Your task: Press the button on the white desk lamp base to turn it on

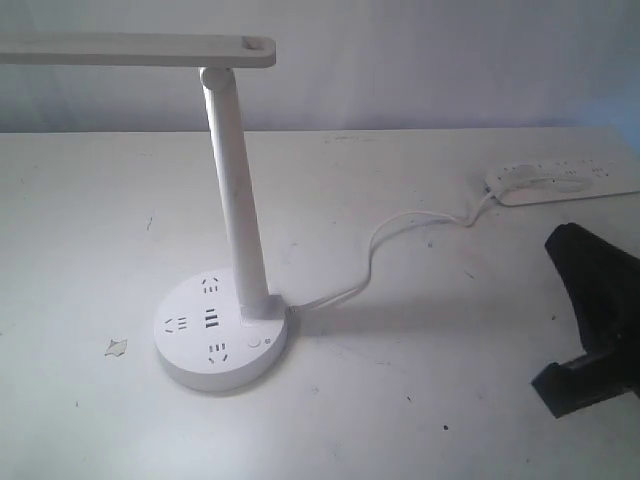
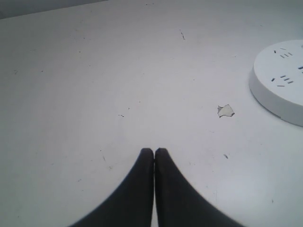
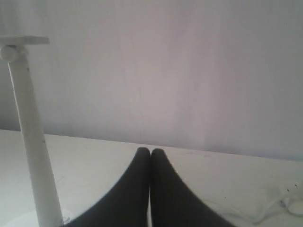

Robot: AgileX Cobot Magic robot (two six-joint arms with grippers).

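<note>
Closed right gripper [image 3: 150, 150] hangs well clear of the button [image 1: 253, 343].
It sits on the white desk lamp base [image 1: 190, 355], off to the left; left gripper [image 2: 154, 150] closed too.

My left gripper [image 2: 154, 153] hovers over the scuffed white table [image 2: 94, 71], black fingers pressed together. Counting the fingertips' heading as twelve o'clock, the white desk lamp base [image 2: 279, 90] lies at two o'clock, cut off by the frame edge. A small pale scrap [image 2: 226, 110] lies between them, nearer the base.
</note>
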